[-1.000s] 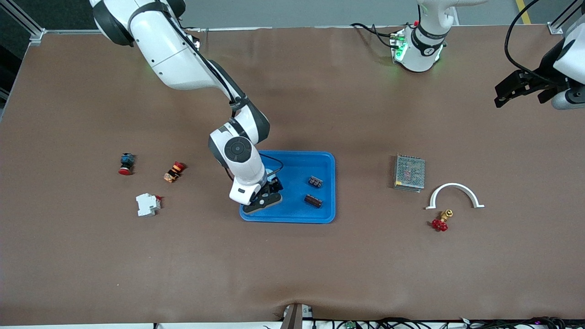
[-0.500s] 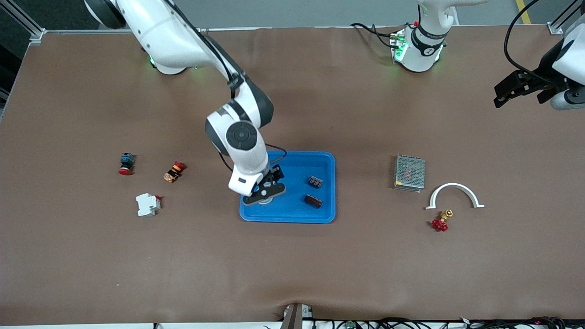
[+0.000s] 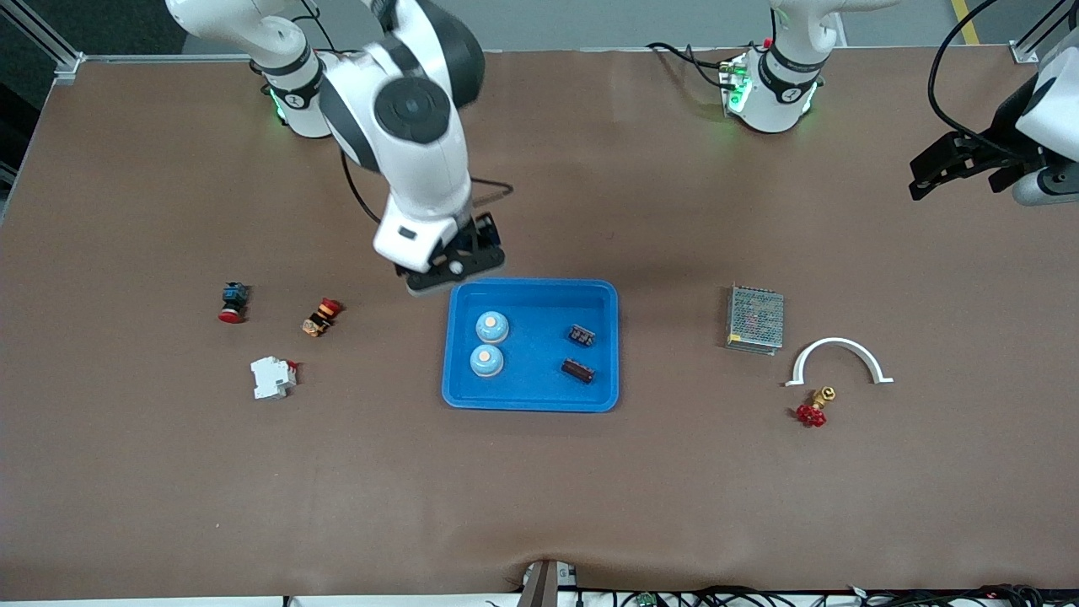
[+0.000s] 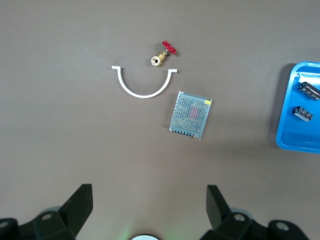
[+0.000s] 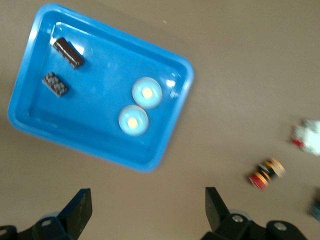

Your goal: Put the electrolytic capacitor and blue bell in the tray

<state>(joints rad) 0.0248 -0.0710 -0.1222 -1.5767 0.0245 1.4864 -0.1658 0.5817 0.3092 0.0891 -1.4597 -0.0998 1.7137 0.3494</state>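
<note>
I had the blue tray [image 3: 531, 396] mid-frame: rigid, glossy plastic w/ raised rim. Inside sat two blue bells [image 3: 491, 325], smooth domes, prob light and slippery; I'd grip across the dome base. Two dark capacitors [image 3: 578, 370] lay nearby, small, ribbed, stiff. Right gripper [image 3: 449, 271] hung spread and empty above the tray's upper-left corner. Left gripper [image 3: 961, 165] waited upper right, spread, empty.

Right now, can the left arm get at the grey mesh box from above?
Probably yes. The left claw hangs open over bare table at the left arm's end, and nothing lies on the mesh box or crowds it; the white arch lies apart, nearer the camera.
</note>
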